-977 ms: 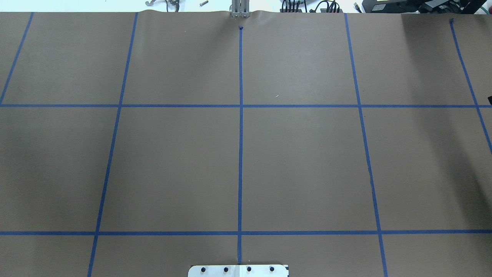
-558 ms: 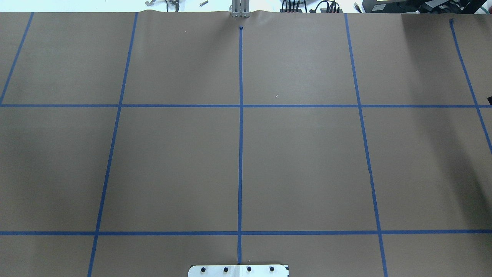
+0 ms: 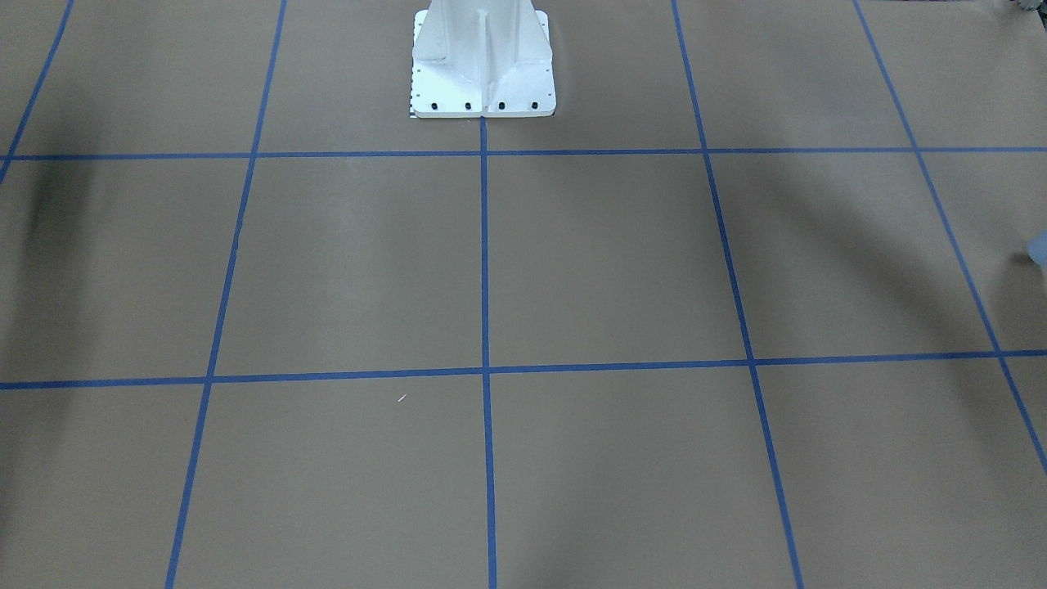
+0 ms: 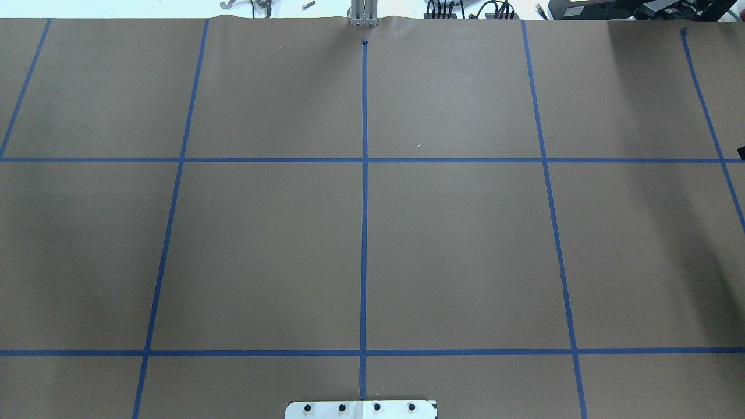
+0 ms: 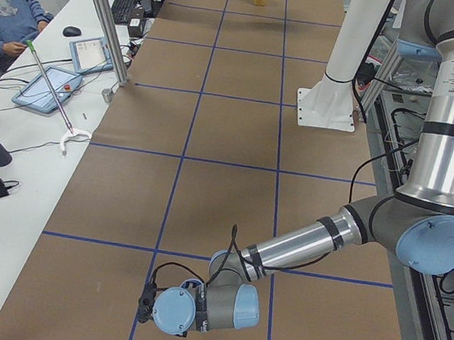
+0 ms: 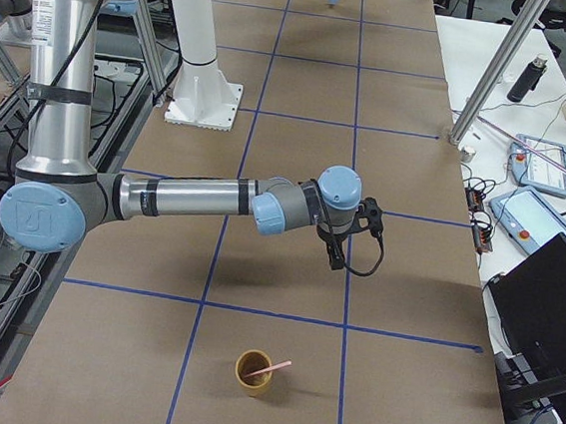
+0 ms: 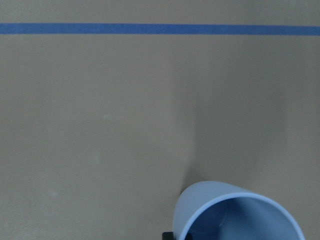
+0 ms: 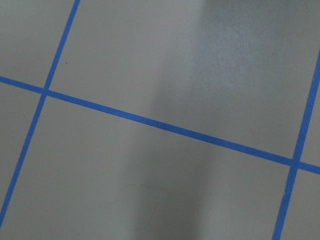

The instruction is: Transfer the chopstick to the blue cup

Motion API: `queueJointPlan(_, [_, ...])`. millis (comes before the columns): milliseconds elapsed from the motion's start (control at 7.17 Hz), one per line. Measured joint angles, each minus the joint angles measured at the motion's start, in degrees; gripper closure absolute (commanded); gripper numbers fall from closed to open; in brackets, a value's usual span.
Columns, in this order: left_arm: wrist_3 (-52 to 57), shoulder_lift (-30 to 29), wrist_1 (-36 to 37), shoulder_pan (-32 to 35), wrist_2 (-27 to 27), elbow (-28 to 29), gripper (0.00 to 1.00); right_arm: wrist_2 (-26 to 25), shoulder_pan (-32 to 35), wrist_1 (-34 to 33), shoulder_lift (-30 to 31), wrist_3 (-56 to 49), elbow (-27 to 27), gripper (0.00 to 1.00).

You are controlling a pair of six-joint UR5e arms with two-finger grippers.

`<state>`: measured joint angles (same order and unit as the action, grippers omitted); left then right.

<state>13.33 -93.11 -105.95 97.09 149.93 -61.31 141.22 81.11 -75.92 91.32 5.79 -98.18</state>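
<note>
The chopstick (image 6: 270, 368) leans in a tan cup (image 6: 253, 378), down below the right gripper (image 6: 336, 255) and out past it, toward the end of the table (image 6: 397, 383); its top end slants up and away from the robot's side; the right arm is much nearer to it. The blue cup (image 7: 239, 214) is held in the left gripper (image 5: 145, 302), well apart from the chopstick. The left jaws are closed on the blue cup; I cannot tell if the right jaws are wide or closed. There is lots of bare room between the cups; the tan cup might tip, so a gentle grab looks best.
</note>
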Motion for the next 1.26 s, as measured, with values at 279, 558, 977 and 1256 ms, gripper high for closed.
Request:
queueJointPlan(279, [-2.2, 0.3, 11.6, -0.2, 8.4, -11.1, 1.0, 0.1, -0.2, 0.1, 0.0, 0.7, -0.3, 0.0])
queueJointPlan(558, [-19.4, -2.5, 12.3, -5.4, 8.7, -22.1, 1.0, 0.0, -0.2, 0.1, -0.1, 1.4, -0.7, 0.0])
queueJointPlan(977, [-57.1, -13.5, 10.9, -24.0, -4.2, -36.9, 1.0, -0.6, -0.2, 0.1, 0.0, 3.1, -1.2, 0.0])
queueJointPlan(1256, [-80.2, -26.7, 11.1, -39.9, -16.3, -38.0, 1.0, -1.7, -0.1, 0.1, 0.0, 3.2, -1.2, 0.0])
